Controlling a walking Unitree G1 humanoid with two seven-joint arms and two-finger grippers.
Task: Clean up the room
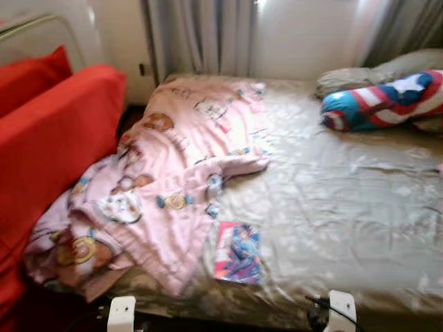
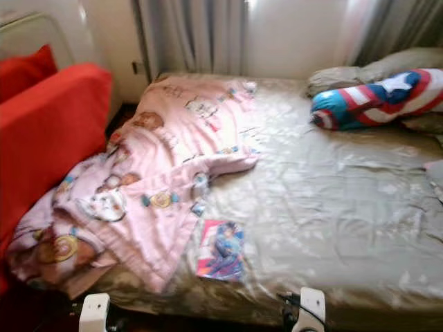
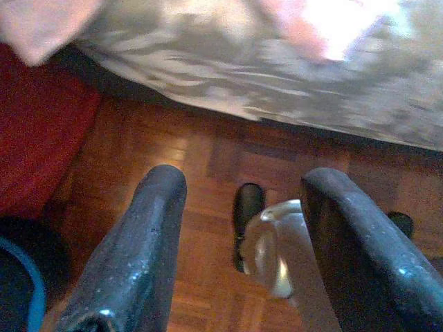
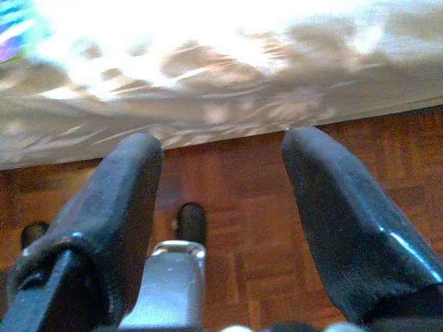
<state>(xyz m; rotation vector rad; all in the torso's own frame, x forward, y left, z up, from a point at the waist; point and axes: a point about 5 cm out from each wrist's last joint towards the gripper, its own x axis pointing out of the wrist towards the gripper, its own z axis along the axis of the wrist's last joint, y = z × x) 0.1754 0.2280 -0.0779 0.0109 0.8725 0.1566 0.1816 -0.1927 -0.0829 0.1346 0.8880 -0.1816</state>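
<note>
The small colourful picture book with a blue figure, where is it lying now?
The small colourful picture book lies on the beige satin bed sheet near the bed's front edge, just right of the crumpled pink cartoon-print blanket.

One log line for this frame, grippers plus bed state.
left gripper open, moving over floor | right gripper open, moving | pink blanket crumpled on bed | book near edge

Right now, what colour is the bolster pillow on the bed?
Bolster pillow: red-and-white stripes, blue with a white star; clearest in left eye view.

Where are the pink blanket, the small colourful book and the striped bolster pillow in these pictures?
pink blanket (image 1: 183,149), left eye view, on its flat middle part.
colourful book (image 1: 238,252), left eye view, on the centre of its cover.
striped bolster pillow (image 1: 384,100), left eye view, on its red and white stripes.
</note>
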